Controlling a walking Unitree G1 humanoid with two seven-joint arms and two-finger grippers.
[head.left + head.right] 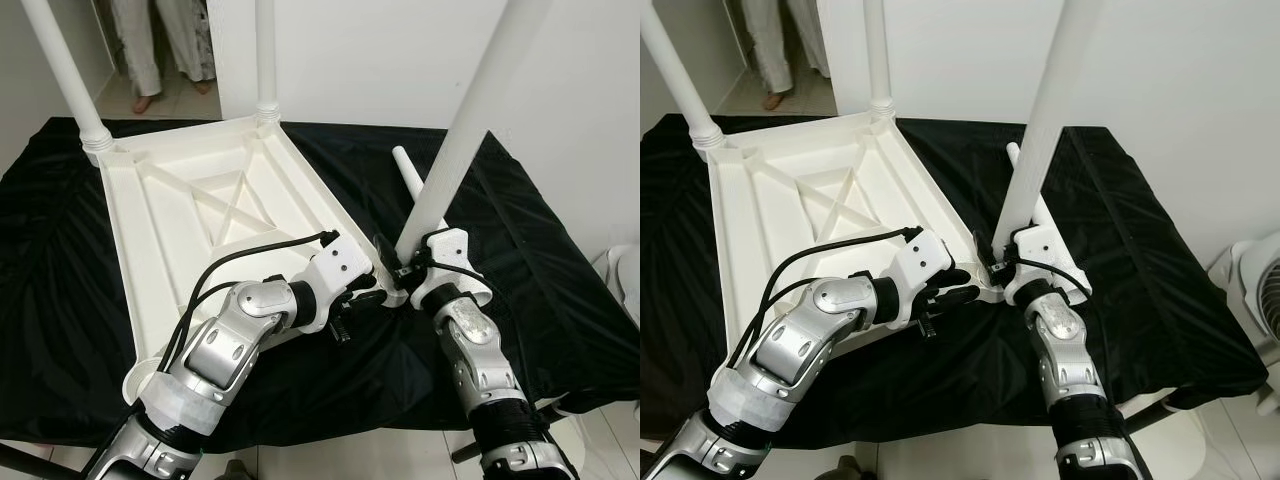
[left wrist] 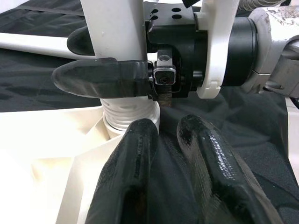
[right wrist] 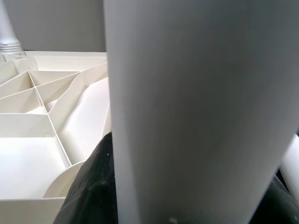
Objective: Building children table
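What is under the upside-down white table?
A black cloth lies under the table top and spreads out all around it. What the cloth itself rests on is covered.

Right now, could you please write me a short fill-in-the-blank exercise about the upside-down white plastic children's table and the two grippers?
1. The white plastic tabletop lies upside down on a ____ cloth.
2. The right gripper is closed around a white table ____.
3. Counting the one being gripped, ____ legs stand upright in the tabletop's corners.
4. A loose white plastic leg lies on the cloth just beyond the ____ gripper.

Missing words: black; leg; three; right
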